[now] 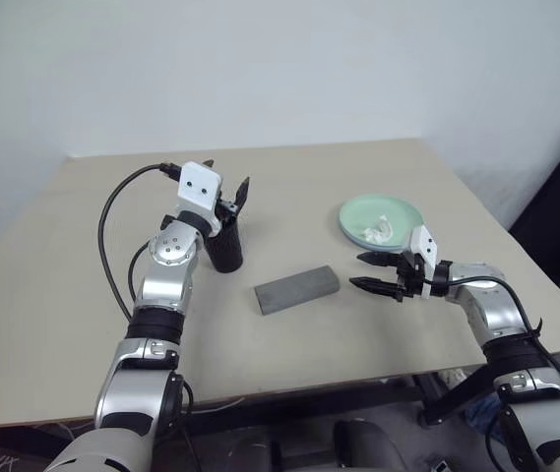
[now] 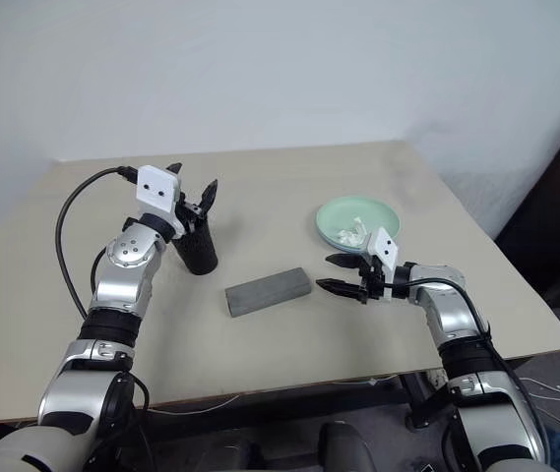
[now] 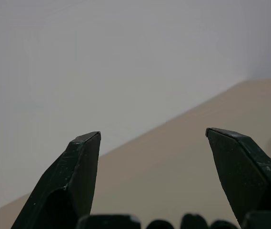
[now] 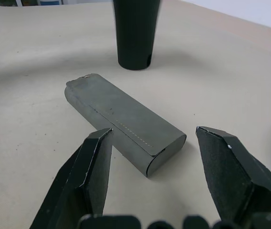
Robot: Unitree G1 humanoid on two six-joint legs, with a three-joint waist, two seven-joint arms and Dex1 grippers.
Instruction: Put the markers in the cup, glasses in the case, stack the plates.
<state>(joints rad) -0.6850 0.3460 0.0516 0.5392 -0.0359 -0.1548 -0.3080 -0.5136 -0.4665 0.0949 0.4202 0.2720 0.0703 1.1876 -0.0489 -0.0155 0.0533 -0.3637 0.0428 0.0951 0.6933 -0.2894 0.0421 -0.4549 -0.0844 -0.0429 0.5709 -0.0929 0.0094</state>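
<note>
I see the matte tapered cup (image 1: 225, 246) under my left gripper (image 1: 226, 187), jaws apart; the closed case (image 1: 297, 289) lies at its 4 o'clock; right gripper (image 1: 376, 272) jaws apart, empty.

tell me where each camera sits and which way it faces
Left and right eye views: on the head, looking down over the beige wooden table; both arms show.
Left wrist view: along the open left hand, facing the white wall.
Right wrist view: along the open right hand, facing the grey rectangular fabric-look case.
Shared: the right wrist and eye views show the case and black tapered plastic cup.
</note>
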